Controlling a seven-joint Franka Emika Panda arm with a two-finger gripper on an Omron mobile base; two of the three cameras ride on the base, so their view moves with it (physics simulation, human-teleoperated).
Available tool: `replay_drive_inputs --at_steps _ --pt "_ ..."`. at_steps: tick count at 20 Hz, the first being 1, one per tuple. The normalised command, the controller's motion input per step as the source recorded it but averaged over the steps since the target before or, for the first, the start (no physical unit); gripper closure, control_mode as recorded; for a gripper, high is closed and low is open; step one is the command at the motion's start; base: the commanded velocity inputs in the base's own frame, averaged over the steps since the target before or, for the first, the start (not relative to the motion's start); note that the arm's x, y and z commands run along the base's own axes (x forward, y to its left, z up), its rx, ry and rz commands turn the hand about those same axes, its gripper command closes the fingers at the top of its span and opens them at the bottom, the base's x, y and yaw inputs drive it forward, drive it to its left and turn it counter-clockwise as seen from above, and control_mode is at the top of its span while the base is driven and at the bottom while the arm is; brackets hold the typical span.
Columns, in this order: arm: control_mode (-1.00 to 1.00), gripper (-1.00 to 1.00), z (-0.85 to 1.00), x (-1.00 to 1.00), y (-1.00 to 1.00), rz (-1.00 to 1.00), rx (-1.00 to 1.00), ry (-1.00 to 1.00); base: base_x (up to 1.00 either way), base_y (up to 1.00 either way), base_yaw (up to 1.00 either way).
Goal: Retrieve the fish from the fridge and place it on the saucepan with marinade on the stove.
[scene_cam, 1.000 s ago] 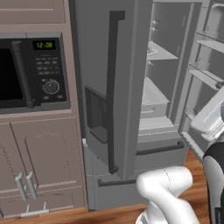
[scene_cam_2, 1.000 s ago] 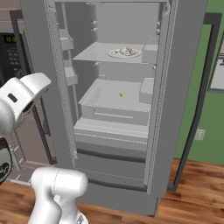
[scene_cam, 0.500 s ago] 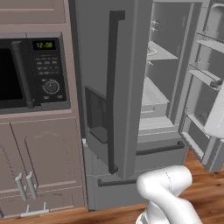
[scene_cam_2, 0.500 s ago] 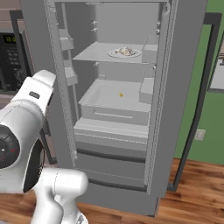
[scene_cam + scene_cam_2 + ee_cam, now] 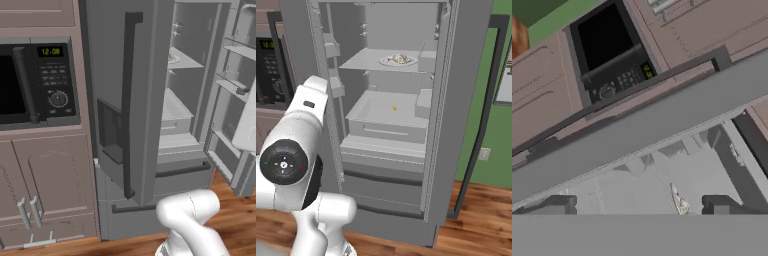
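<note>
Fish (image 5: 400, 58) on white plate (image 5: 387, 62), upper fridge (image 5: 458, 100) shelf, microwave (image 5: 35, 82) alongside.

A black-fronted microwave (image 5: 35, 82) sits above brown cabinet doors (image 5: 47, 187) with metal handles. Wooden flooring (image 5: 476, 225) meets a green wall (image 5: 496, 125).

arm (image 5: 298, 150) raised — jaws wide apart

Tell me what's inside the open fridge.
The fish lies on a white plate on the upper shelf; a yellow speck sits in the tray below. The closed drawers hide their contents.
</note>
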Motion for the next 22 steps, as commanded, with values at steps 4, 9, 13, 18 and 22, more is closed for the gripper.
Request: replay_drive_inputs --at_steps 4,9,13,18,22 --pt "-1.0 -1.0 -0.43 0.55 0.06 0.0 0.0 -0.15 0.0 0.0 0.0" --pt "-1.0 -1.0 -0.37 0.53 0.17 0.0 0.0 -0.09 0.0 0.0 0.0" --pt "-1.0 -1.0 -0.31 0.54 0.24 0.0 0.0 -0.03 0.0 0.0 0.0" --pt "-1.0 -1.0 -0.33 0.45 0.24 0.0 0.0 -0.02 0.0 0.0 0.0" --pt "-1.0 -1.0 -0.22 0.37 0.09 0.0 0.0 -0.03 0.0 0.0 0.0"
